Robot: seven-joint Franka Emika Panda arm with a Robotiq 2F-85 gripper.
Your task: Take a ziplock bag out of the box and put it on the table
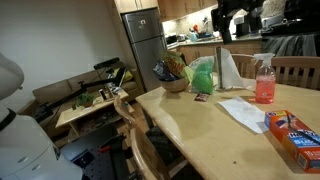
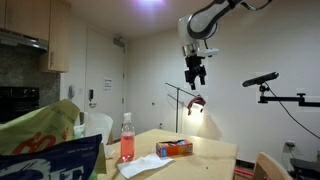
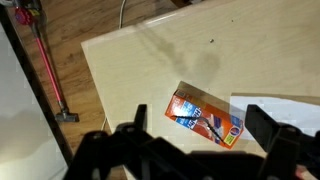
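In an exterior view, the small flat orange-red and blue cardboard box [image 1: 295,135] lay near the edge of the smooth pale tan wooden table [image 1: 190,122], with a flat whitish sheet [image 1: 240,110] just beside it. No clear plastic ziplock bag could be made out, so it was presumably inside the box. In an exterior view, the black two-fingered gripper [image 2: 196,74] hung high over the table, well apart from the box, which lay almost straight below. In the wrist view, the jaws stood wide apart and held nothing. The box showed between them, its long axis running diagonally across the line joining the jaws. The coming move looked like a plain descent with some wrist turn.
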